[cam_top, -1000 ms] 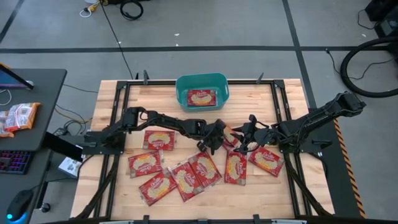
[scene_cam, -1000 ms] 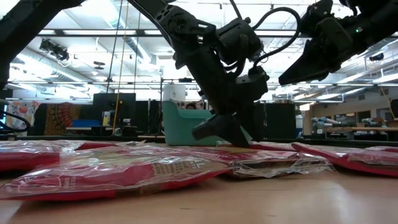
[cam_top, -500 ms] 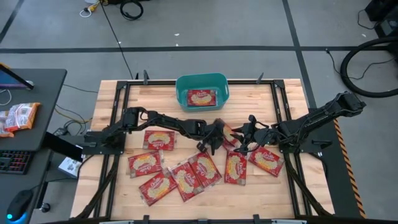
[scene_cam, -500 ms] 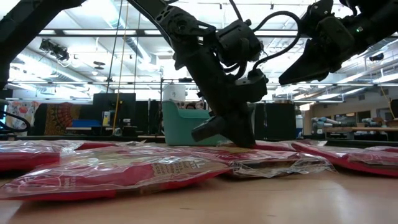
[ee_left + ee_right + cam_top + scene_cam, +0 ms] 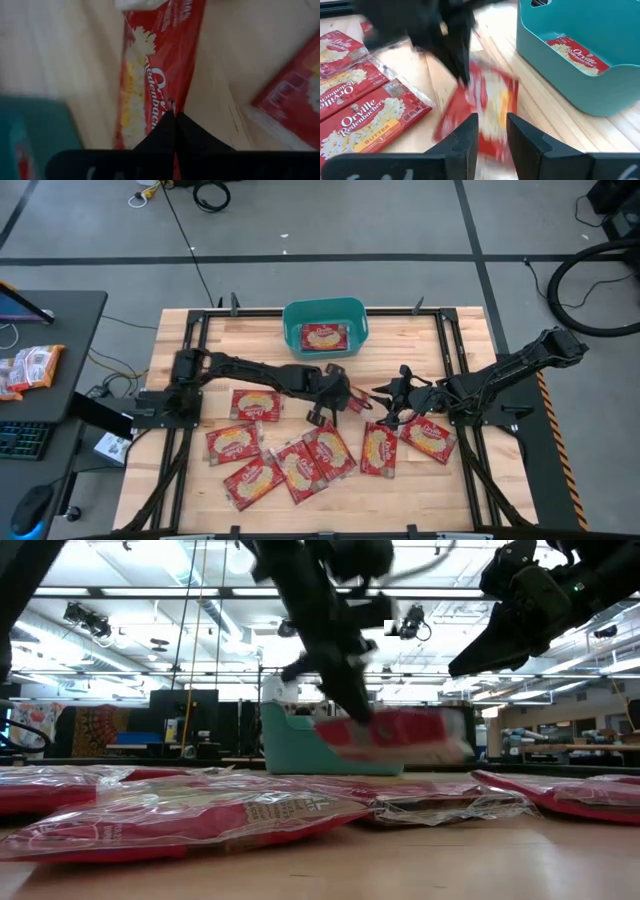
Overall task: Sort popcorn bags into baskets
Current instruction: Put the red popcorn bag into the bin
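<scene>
Several red popcorn bags (image 5: 330, 450) lie flat across the table's near half. One more lies inside the teal basket (image 5: 325, 310) at the far edge. My left gripper (image 5: 343, 398) is mid-table, shut on a popcorn bag (image 5: 395, 732) that it has raised above the others. My right gripper (image 5: 385, 408) hovers open just right of it, touching nothing. In the right wrist view the raised bag (image 5: 480, 110) is seen beyond the open fingers. My left gripper pinches the bag between its two shut fingers at one edge (image 5: 172, 102), near the bag's end. The fingers come slanting down from above. The bag hangs below the fingertips, roughly level and lifted clear of the table and the other bags.
The basket (image 5: 580, 55) stands at the table's far middle, a short way beyond the raised bag. Bags on the table lie close together (image 5: 255, 404), (image 5: 428, 435). A dark side table with a snack packet (image 5: 30, 368) stands left of the work table.
My left gripper has shut on a popcorn bag lying mid-table and risen with it, drawing a little toward the table's left. The bag has gone from flat on the table to lifted clear.
</scene>
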### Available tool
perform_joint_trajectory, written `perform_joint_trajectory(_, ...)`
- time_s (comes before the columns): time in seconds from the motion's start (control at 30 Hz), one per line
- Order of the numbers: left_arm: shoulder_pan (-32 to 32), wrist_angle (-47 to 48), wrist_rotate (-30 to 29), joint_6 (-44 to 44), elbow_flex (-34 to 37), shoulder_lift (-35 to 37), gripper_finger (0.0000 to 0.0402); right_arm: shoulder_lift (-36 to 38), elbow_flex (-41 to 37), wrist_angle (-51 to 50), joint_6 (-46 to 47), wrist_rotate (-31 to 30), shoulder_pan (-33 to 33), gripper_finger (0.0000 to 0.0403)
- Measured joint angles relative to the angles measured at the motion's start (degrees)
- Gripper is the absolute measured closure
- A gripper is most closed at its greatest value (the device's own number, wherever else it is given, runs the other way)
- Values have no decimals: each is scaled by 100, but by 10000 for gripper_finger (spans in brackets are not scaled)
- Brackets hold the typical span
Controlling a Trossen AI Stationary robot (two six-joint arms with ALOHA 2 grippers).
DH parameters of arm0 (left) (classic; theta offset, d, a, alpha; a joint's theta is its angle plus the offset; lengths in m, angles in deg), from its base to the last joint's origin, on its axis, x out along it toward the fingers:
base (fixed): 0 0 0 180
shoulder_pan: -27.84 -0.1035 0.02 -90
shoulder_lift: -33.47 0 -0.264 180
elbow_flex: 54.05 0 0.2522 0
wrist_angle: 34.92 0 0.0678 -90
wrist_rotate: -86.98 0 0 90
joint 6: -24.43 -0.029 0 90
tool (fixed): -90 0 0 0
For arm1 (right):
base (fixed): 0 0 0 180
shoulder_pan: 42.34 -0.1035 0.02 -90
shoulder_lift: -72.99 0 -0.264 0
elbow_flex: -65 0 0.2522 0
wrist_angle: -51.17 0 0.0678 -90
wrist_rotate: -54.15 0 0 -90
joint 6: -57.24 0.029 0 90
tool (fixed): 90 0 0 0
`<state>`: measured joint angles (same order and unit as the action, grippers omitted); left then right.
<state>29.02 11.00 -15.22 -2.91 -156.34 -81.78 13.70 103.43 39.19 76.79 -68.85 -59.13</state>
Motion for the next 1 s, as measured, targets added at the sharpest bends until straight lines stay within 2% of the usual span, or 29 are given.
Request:
perform_joint_trajectory(0.27,-74,491,-200,716,-10,1233,400,0,0,121,-42,-12,0,297)
perform_joint_trajectory(0.43,-377,468,-816,872,-20,1749,401,0,0,272,-157,-22,0,297)
perform_joint_trajectory(0.5,-560,441,-1014,788,-20,1763,401,0,0,339,-175,-24,0,297)
perform_joint_trajectory(0.73,-1328,184,-998,423,-17,1359,401,0,0,367,-219,-34,0,297)
perform_joint_trajectory(1.0,-2015,-412,-685,14,-17,569,401,0,0,343,-280,-19,0,297)
